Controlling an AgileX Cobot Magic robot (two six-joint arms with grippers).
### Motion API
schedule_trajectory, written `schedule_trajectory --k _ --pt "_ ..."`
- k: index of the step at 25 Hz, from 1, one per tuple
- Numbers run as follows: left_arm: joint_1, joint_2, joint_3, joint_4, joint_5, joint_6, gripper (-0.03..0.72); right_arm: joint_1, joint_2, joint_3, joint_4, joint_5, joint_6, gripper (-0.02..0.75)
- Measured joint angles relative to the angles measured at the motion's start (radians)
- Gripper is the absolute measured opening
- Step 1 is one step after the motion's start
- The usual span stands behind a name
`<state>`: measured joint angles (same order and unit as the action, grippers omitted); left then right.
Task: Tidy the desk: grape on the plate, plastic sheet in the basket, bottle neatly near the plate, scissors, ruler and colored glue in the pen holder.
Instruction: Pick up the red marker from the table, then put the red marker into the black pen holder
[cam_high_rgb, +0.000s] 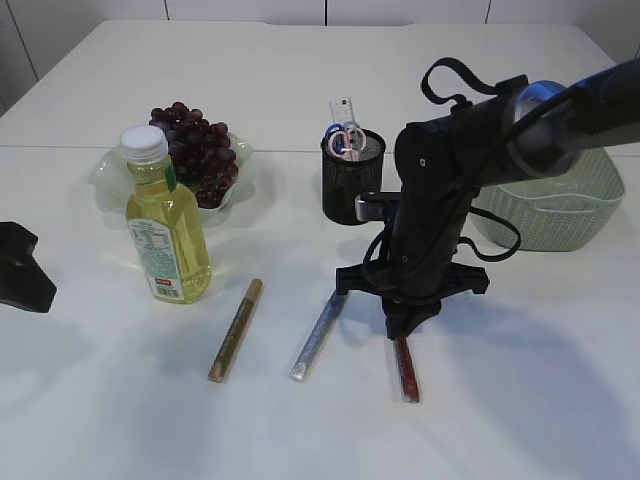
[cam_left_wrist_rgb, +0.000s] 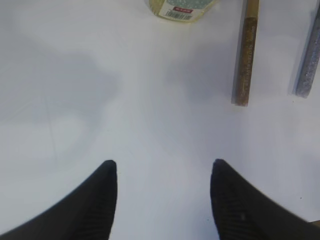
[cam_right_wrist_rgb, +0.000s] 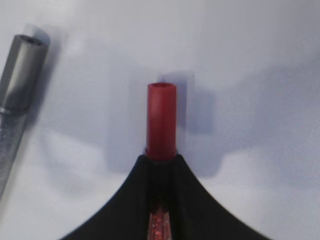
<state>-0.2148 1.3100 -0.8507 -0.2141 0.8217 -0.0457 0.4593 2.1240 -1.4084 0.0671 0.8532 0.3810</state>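
Red glue stick sits clenched in the right claw, clearest from its wrist; left claw spread.

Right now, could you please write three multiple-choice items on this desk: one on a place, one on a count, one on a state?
1. Where are the grapes?
A. On the plate
B. In the basket
C. In the pen holder

2. How many glue sticks lie on the table?
A. One
B. Two
C. Three

3. The right gripper is:
A. wide open
B. shut on the red glue stick
C. out of view

Answers:
1 A, grapes heaped on plate.
2 C, gold, silver, red.
3 B, fingers pinch it.
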Motion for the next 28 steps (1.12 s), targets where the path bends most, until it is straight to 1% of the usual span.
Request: schedule_trajectory --k 5,10,12,15,18,21,23,24,26,28 --pt "0.0 0.0 0.0 -0.004 0.0 0.0 0.435 0.0 0.002 -0.018 0.0 0.025 -0.033 0.081" --pt "0.0 0.0 0.0 -0.004 -0.002 0.0 0.435 -0.024 -0.018 -0.1 0.0 0.078 -0.115 0.08" --pt "0.0 0.0 0.0 -0.008 -0.002 0.0 0.435 -0.054 -0.039 -0.151 0.011 0.097 -0.159 0.08" --pt "0.0 0.0 0.0 -0.018 0.0 0.0 0.435 -0.118 -0.063 -0.249 0.075 0.116 -0.241 0.08" --pt "0.0 0.0 0.0 -0.034 0.014 0.0 0.435 -0.196 -0.069 -0.353 0.223 0.12 -0.389 0.08" --pt "0.0 0.0 0.0 -0.061 0.039 0.0 0.435 -0.271 -0.069 -0.412 0.46 0.109 -0.593 0.08" --pt "0.0 0.0 0.0 -0.072 0.054 0.0 0.435 -0.312 -0.069 -0.425 0.605 0.079 -0.755 0.079" --pt "0.0 0.0 0.0 -0.075 0.059 0.0 0.435 -0.324 -0.069 -0.426 0.672 0.058 -0.82 0.079" --pt "0.0 0.0 0.0 -0.079 0.066 0.0 0.435 -0.337 -0.069 -0.426 0.766 0.012 -0.964 0.079" --pt "0.0 0.0 0.0 -0.079 0.078 0.0 0.435 -0.337 -0.069 -0.426 0.837 -0.031 -1.087 0.079"
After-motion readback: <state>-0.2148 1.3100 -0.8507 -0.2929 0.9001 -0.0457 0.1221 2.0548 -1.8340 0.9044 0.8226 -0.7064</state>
